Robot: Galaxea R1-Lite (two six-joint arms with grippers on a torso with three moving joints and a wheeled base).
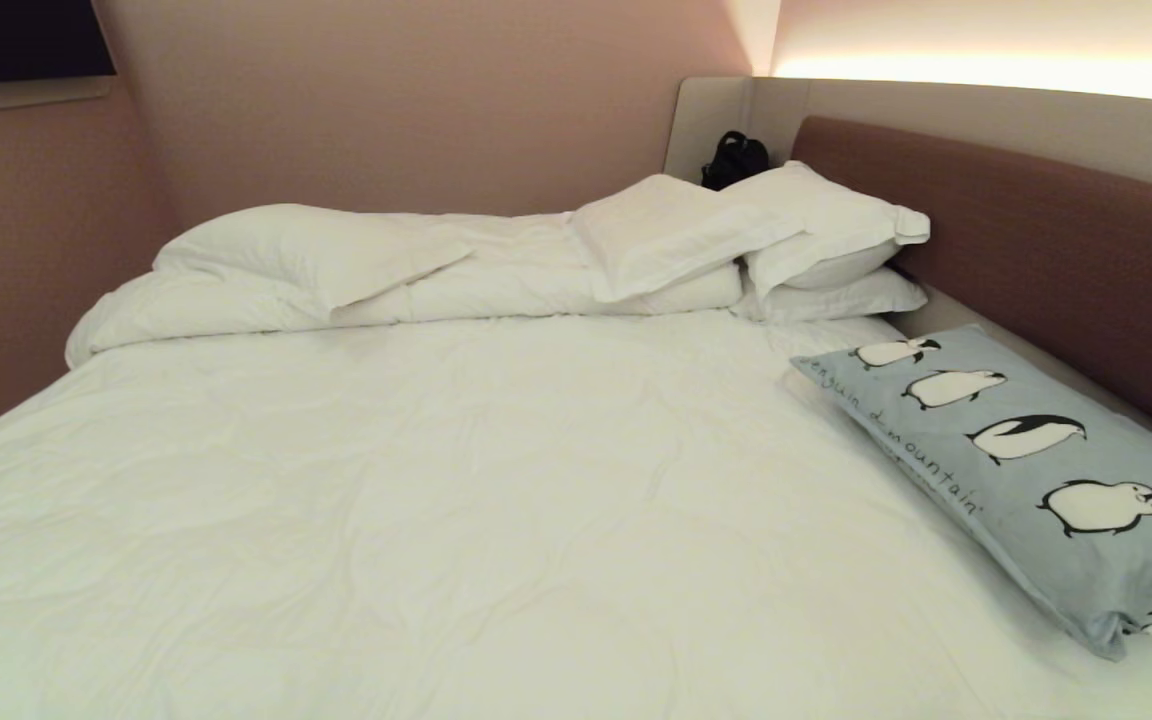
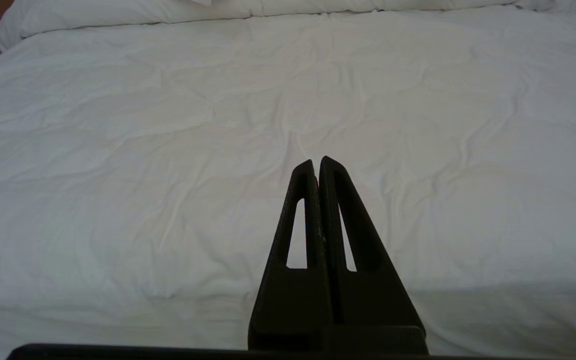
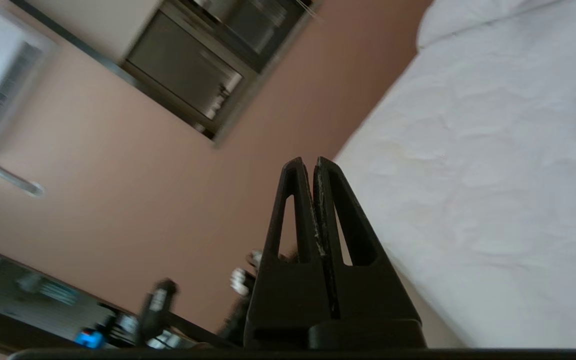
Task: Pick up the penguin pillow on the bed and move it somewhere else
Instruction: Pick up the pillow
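The penguin pillow (image 1: 1026, 470), light blue-grey with a row of black-and-white penguins and dark script, lies flat at the right edge of the bed (image 1: 456, 500), beside the brown headboard (image 1: 1056, 240). Neither arm shows in the head view. My left gripper (image 2: 317, 161) is shut and empty, pointing across the white duvet (image 2: 168, 150). My right gripper (image 3: 306, 161) is shut and empty too, rolled on its side near the bed's edge (image 3: 468, 175), facing the pink wall. The penguin pillow appears in neither wrist view.
Plain white pillows (image 1: 796, 235) are stacked at the far right corner, and a folded white duvet roll (image 1: 336, 270) runs along the far side. A black bag (image 1: 734, 158) sits behind the pillows. Pink walls (image 1: 386, 100) close in the far side and left.
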